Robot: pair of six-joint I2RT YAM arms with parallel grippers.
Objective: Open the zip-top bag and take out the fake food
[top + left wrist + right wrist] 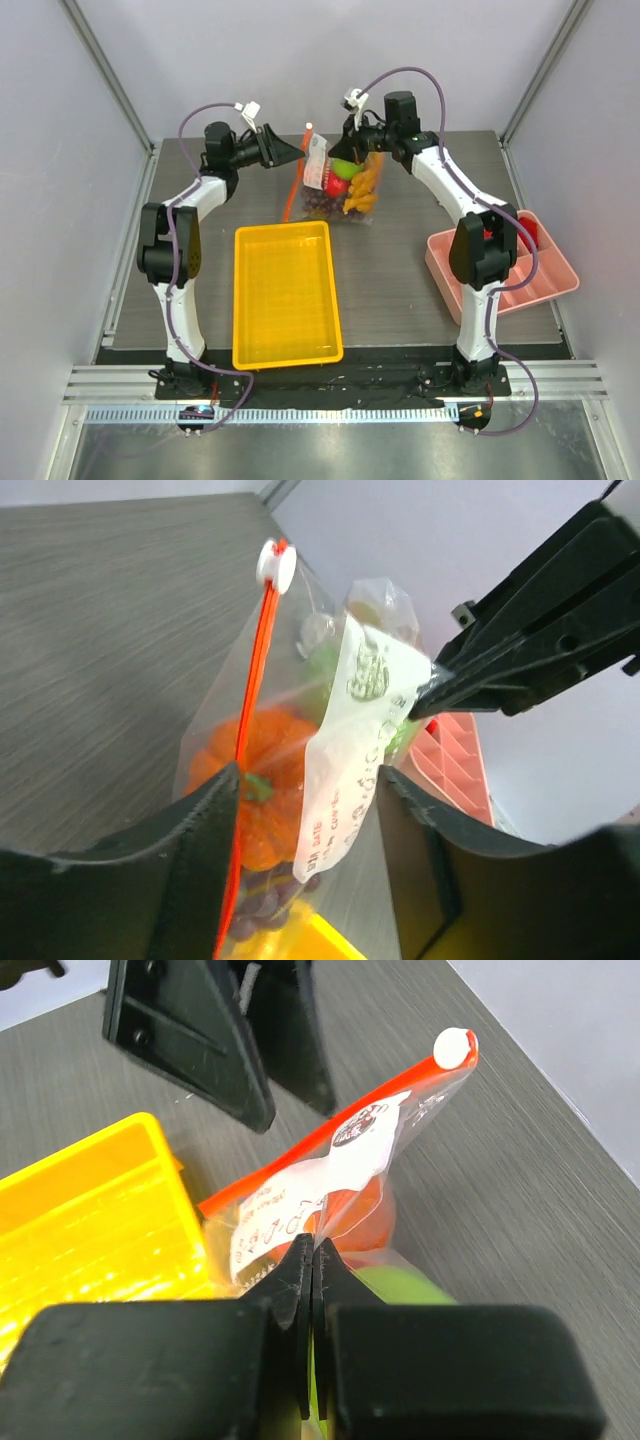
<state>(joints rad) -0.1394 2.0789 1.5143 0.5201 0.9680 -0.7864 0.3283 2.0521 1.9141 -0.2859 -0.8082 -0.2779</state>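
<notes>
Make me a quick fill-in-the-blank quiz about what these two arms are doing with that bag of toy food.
The right gripper grips the zip-top bag with its jaws ____. The left gripper, near the zip strip, has its jaws ____. The fake food sits ____ the bag. The tray between the arms is coloured ____.
Missing words: shut; open; inside; yellow.

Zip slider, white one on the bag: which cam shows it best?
Right wrist: the slider on the zip-top bag is large, sharp, unobstructed. Left wrist shows it too, near the frame's top. Top external: only a tiny speck.
</notes>
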